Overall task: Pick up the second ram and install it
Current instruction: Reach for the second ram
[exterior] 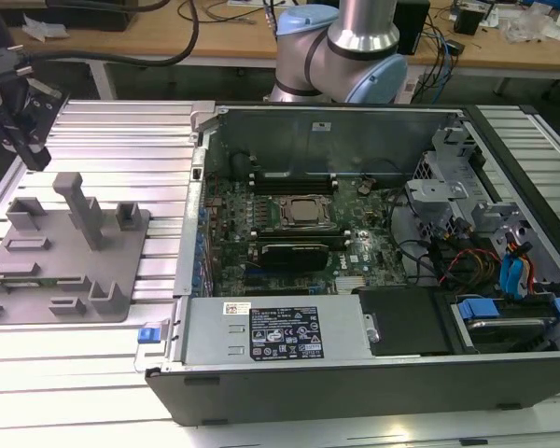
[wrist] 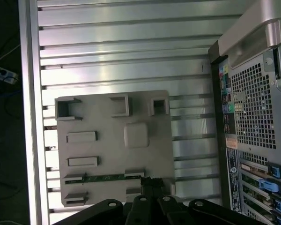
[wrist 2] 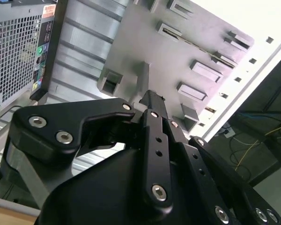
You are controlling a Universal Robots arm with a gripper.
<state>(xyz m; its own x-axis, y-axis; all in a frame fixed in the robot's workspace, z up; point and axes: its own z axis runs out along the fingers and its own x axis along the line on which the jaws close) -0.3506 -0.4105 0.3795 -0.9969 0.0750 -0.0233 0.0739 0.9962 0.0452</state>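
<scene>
Desk of ribbed metal slats [exterior: 121, 131] carrying a grey fixture plate [wrist: 145, 112] and, to the exterior view's right of it, an open computer case [exterior: 355, 359]. The second ram [wrist: 105, 177], a narrow green circuit-board stick, appears to stand on edge along one side of the fixture plate, with its ends seated in two small grey blocks. It looks light and stiff but fragile. The safest hold is probably across its flat faces near the middle of the bare span, away from the contact edge. The gripper [wrist: 152, 182] hangs above the plate near one end of the stick, apart from it, closed and holding nothing
</scene>
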